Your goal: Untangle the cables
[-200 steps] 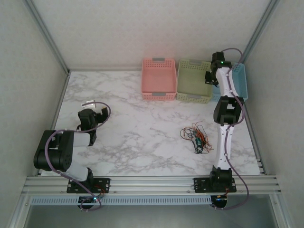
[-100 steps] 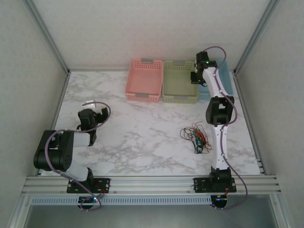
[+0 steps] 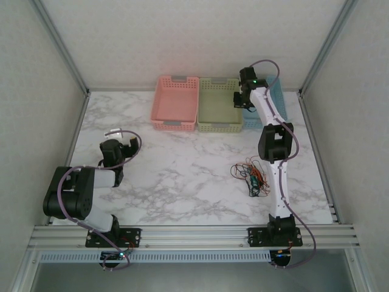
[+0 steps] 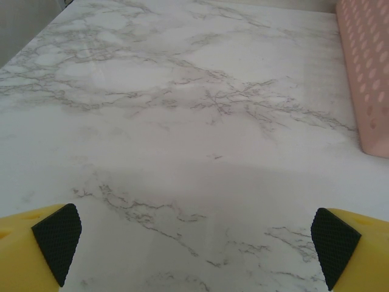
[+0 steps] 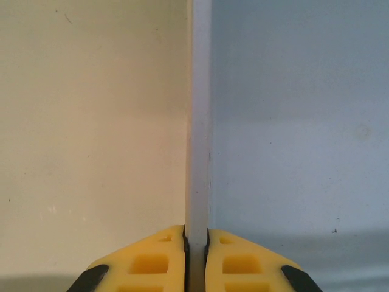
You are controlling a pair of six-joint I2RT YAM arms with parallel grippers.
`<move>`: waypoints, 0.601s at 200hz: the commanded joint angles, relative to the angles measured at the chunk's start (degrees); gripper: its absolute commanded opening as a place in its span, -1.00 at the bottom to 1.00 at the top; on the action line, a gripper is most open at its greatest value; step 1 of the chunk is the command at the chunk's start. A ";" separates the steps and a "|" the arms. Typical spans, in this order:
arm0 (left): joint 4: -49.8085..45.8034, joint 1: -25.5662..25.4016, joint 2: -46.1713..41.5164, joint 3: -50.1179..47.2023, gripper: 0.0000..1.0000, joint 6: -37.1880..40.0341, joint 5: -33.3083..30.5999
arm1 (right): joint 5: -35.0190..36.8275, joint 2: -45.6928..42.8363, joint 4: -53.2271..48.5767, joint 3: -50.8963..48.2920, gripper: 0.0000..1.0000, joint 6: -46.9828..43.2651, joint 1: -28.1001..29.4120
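Yellow right jaws clamp a basket wall (image 5: 198, 121), arm outstretched; left jaws apart.

The right arm (image 3: 273, 152) swings left across the far end of the table (image 3: 182, 158), its forearm now leaning left. The right gripper (image 5: 196, 234), pinched on what looks like the blue basket's (image 3: 276, 97) left wall, carries the whole row along. The pink basket (image 3: 175, 103), green basket (image 3: 217, 106) and blue one all sit further left than a second ago, still side by side. The pink one now lies left of the middle of the back edge, and bare table opens at the far right corner.
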 commanded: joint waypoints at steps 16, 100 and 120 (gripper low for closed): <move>1.67 0.54 0.30 0.46 1.00 -0.63 0.85 | -4.80 0.71 -1.63 -0.97 -1.00 3.98 4.52; 1.66 0.55 0.30 0.43 1.00 -0.60 0.85 | -7.87 2.37 -0.89 1.23 -1.00 6.56 6.49; 1.64 0.53 0.30 0.48 1.00 -0.56 0.85 | -8.29 2.90 -1.26 2.24 -1.00 6.46 6.93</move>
